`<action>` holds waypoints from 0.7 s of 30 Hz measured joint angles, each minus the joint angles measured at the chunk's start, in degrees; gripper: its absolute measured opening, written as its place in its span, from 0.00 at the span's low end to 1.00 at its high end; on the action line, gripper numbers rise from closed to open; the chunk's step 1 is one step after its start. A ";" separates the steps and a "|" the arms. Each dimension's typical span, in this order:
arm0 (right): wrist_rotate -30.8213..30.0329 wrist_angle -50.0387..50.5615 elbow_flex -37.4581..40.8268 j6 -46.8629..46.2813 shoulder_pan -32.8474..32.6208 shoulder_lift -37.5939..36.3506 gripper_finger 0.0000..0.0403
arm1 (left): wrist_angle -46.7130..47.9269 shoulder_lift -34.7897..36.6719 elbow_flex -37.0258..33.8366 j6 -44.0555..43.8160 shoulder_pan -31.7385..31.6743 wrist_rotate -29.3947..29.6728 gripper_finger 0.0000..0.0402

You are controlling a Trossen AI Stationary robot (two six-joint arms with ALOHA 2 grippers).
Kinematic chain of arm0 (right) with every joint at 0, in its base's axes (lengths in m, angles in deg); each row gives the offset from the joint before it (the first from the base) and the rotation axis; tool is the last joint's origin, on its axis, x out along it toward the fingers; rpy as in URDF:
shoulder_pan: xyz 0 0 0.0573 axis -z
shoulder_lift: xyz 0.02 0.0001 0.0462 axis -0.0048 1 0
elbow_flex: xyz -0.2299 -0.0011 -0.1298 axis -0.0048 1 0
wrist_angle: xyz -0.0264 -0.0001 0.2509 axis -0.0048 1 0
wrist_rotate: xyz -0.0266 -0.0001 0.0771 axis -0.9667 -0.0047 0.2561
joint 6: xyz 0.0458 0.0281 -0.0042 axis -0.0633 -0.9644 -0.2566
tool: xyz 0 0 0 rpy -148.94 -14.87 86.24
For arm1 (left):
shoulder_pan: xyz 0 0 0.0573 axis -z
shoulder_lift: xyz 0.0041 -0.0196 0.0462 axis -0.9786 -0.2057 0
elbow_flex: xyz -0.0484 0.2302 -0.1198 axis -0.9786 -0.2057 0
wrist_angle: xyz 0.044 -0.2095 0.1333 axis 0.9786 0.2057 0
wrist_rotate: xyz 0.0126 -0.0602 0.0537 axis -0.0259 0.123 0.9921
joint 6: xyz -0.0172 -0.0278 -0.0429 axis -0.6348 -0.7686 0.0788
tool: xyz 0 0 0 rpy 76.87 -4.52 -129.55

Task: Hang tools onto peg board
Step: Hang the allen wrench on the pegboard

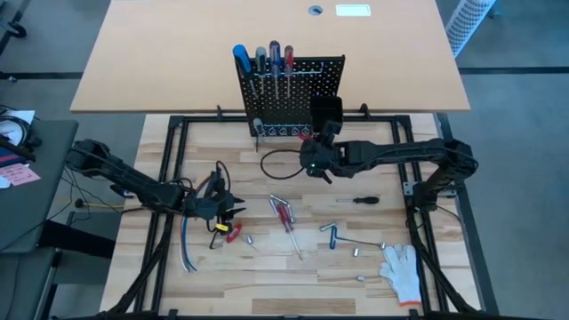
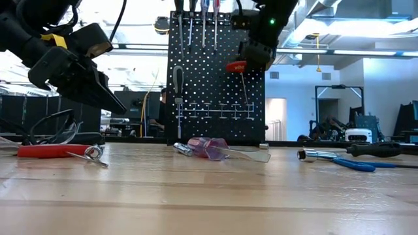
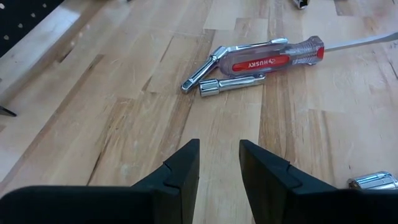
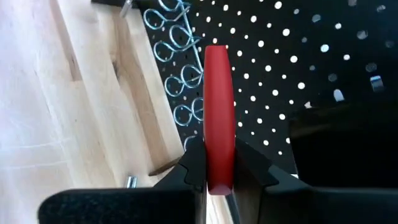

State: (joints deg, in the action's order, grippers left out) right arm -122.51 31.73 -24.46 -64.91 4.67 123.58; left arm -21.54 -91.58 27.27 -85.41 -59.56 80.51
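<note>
Red T-handle hex key is clamped in right gripper (image 4: 219, 163), held up just in front of peg board (image 1: 307, 89), near its lower right. Left gripper (image 3: 219, 163), fingers apart w/ nothing between, hovers low over table (image 1: 267, 267) at left, near a clear-handled screwdriver (image 3: 273, 57).

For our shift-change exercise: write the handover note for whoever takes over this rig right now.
Right gripper: shut on a red T-handle hex key, held up at the peg board.
Left gripper: open, empty, low over the table near the clear-handled Husky screwdriver.
Done: four screwdrivers stand along the board's top edge.
Left: seat the red hex key, then hang the loose tools on the table. The white glove stays.
</note>
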 joint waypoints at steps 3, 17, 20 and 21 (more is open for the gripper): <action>-0.92 -1.00 0.91 -1.24 0.32 -0.09 0.11 | 0.02 0.00 0.00 0.00 0.00 -0.04 0.27; 0.38 -0.93 1.60 -5.30 3.16 -0.07 0.11 | 0.00 0.00 0.00 -0.24 0.00 -0.04 0.27; 2.55 -0.97 1.60 -7.27 4.24 -0.07 0.11 | -0.01 0.00 0.00 -0.34 0.00 -0.04 0.27; 3.21 -1.00 1.60 -7.92 4.56 -0.11 0.11 | 0.00 0.00 0.00 -0.38 0.00 -0.03 0.27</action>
State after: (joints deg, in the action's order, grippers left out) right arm -119.30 30.73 -22.86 -72.83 9.23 123.47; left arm -21.54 -91.58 27.27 -85.78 -59.56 80.48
